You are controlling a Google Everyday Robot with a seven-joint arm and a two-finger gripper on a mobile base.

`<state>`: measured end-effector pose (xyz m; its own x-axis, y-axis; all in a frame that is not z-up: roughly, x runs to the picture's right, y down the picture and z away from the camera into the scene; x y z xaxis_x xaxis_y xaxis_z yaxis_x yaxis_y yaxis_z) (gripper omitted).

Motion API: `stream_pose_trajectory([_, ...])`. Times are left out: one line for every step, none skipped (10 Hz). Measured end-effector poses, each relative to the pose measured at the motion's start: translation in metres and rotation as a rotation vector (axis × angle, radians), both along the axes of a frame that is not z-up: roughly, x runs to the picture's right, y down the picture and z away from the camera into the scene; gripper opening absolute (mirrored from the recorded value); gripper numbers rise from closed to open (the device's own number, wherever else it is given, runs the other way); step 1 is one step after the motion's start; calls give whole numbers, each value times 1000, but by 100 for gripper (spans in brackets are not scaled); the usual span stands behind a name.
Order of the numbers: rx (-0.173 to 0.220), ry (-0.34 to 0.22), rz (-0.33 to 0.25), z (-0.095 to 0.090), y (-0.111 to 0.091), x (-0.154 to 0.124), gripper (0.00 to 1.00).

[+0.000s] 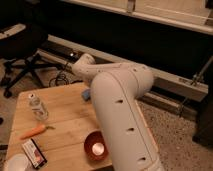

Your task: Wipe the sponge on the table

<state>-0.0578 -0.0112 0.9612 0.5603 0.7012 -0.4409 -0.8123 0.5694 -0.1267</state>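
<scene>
From my station, the robot's white arm (122,115) fills the middle of the view, rising from the bottom edge, bending at a thick shoulder-like joint and reaching back and to the left over the table. The table (60,117), with its pale-wood planked top, stands on a speckled floor and takes up the lower left. A long metal rail (170,82) runs behind it along the base of a dark wall. A black office chair (20,55) stands on the floor well beyond the table's far left corner. On the tabletop, a red bowl (96,146) sits near the front edge, just beside the arm's lower link. A clear bottle (37,106) stands upright toward the left side, and an orange carrot (34,131) lies in front of it, apart from it. A small dark packet (35,152) lies near the front left corner, next to a whitish object (15,162) that the frame cuts off. The light-blue sponge (86,94) is at the table's far edge, only a sliver of it showing past the arm. The gripper (86,85) hangs directly over the sponge, mostly hidden behind the arm. I cannot tell whether it is open, closed or gripping the sponge.
</scene>
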Motion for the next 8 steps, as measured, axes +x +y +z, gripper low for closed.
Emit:
stream_pose_trajectory([-5,12,7,-1,3,11,15])
stream_pose_trajectory([-8,21,10,-2,6,19,15])
stream_pose_trajectory([-10,30,15,-5,9,29,15])
stream_pose_trajectory([-9,34,17,-9,11,36,15])
stream_pose_trajectory([-9,34,18,-15,14,42,15])
stream_pose_trajectory([-12,30,15,-23,19,46,15])
stream_pose_trajectory([-16,27,10,-28,24,48,15])
stream_pose_trajectory([-24,24,2,-33,33,51,15])
